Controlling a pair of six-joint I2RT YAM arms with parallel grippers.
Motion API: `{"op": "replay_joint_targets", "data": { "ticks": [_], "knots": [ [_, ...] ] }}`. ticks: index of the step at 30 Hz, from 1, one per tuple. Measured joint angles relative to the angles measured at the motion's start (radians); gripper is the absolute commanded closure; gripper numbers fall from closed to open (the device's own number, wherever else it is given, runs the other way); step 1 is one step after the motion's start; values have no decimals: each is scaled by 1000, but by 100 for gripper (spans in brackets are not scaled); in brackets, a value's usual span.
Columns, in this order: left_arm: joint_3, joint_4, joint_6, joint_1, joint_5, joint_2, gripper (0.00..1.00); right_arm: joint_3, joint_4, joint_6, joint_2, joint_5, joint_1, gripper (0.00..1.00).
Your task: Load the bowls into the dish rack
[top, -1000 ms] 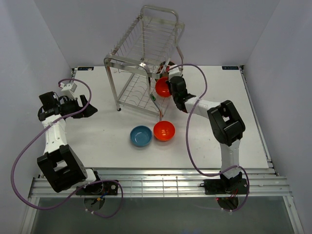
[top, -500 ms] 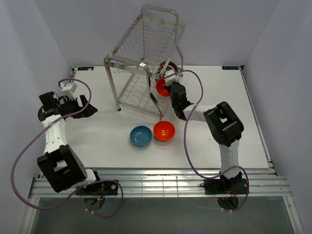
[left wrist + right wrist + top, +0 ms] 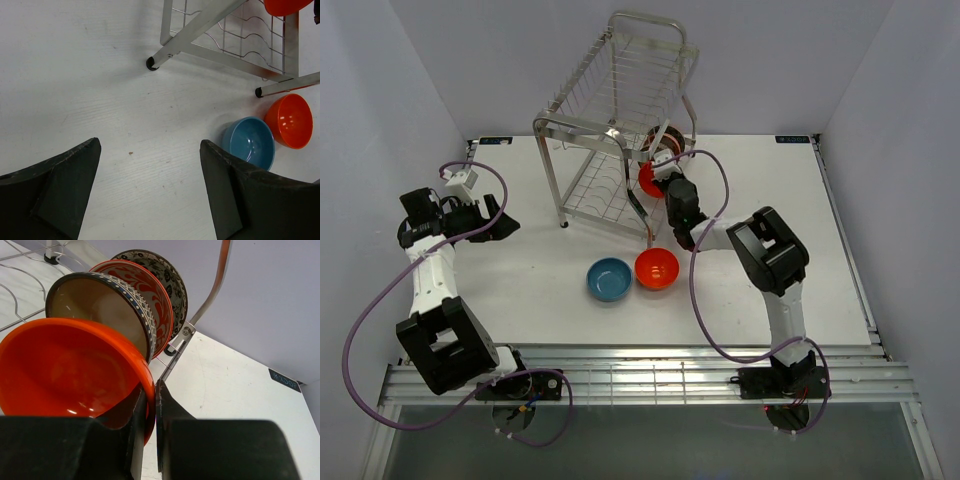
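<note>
The silver wire dish rack [image 3: 552, 122] stands at the back of the table. My right gripper [image 3: 662, 183] is shut on the rim of an orange bowl [image 3: 646, 178] and holds it on edge at the right end of the rack's lower tier. In the right wrist view the jaws [image 3: 150, 390] pinch this orange bowl [image 3: 65, 370]. It stands close in front of a dark brown bowl with cream inside [image 3: 100, 305], a red-and-white bowl [image 3: 152, 290] and a grey patterned bowl [image 3: 172, 272]. A second orange bowl [image 3: 657, 268] and a blue bowl [image 3: 610, 279] sit on the table. My left gripper [image 3: 505, 222] is open and empty at the far left.
In the left wrist view, the rack's feet [image 3: 151, 63] rest on the white table, with the blue bowl [image 3: 250, 142] and the orange bowl [image 3: 292, 120] at the right. A rack upright tube [image 3: 222, 270] rises just right of the stacked bowls. Purple cables loop beside both arms.
My right gripper has turned the orange bowl a little, close to the bowls in the rack's lower tier. The left arm has not moved.
</note>
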Motion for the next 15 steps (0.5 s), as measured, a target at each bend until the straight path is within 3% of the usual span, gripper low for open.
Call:
{"op": "replay_joint_targets", "data": {
  "ticks": [6,15],
  "knots": [
    [0,0,0,0,-3,0,2,15,50,-30,32,22,7,92],
    [0,4,0,0,-12,0,2,50,128,-87,84,82,26,92]
  ]
}}
